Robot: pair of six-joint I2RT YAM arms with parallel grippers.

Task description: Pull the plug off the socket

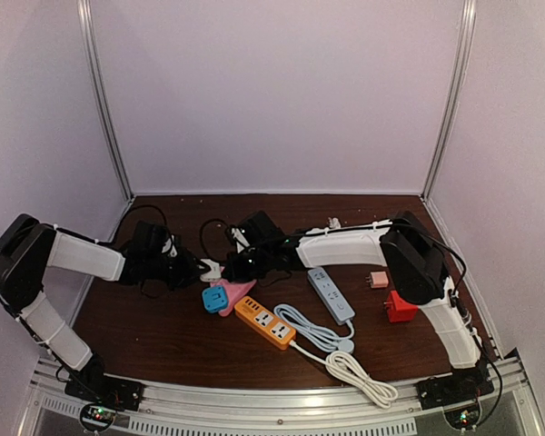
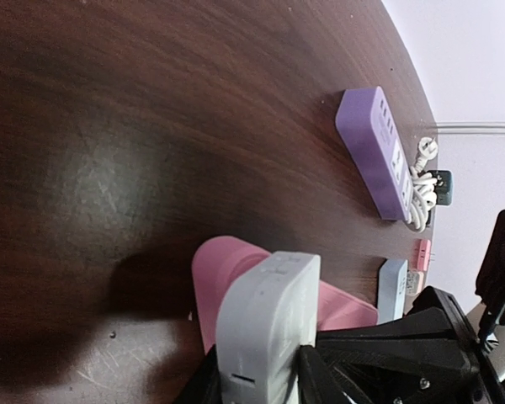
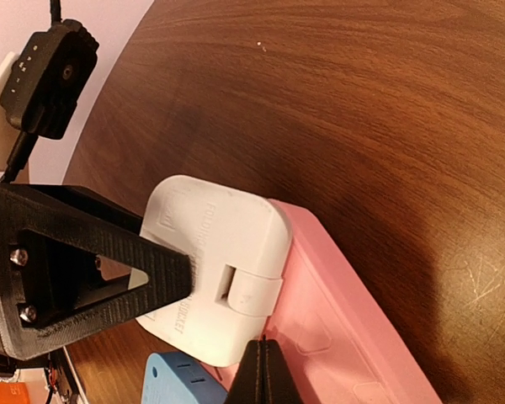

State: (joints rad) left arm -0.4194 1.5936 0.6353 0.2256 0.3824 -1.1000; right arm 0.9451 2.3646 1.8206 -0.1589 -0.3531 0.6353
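Note:
A white plug [image 1: 210, 270] sits in the end of a pink socket block [image 1: 237, 291] left of the table's middle. My left gripper [image 1: 198, 270] is closing on the plug; the plug [image 2: 265, 324] fills the gap between its black fingers, with the pink socket [image 2: 225, 271] behind it. My right gripper [image 3: 263, 347] is shut, its joined tips resting on the pink socket [image 3: 353, 316] right beside the plug [image 3: 209, 265]. One left finger [image 3: 93, 273] lies across the plug's side. A blue plug [image 3: 181, 383] sits in the same socket.
An orange power strip [image 1: 264, 322], a grey-blue strip [image 1: 331, 295] and a coiled white cable [image 1: 350, 363] lie in front. A red adapter [image 1: 401, 306] and a small pink plug [image 1: 377, 280] are at the right. A purple strip [image 2: 372, 151] lies farther back.

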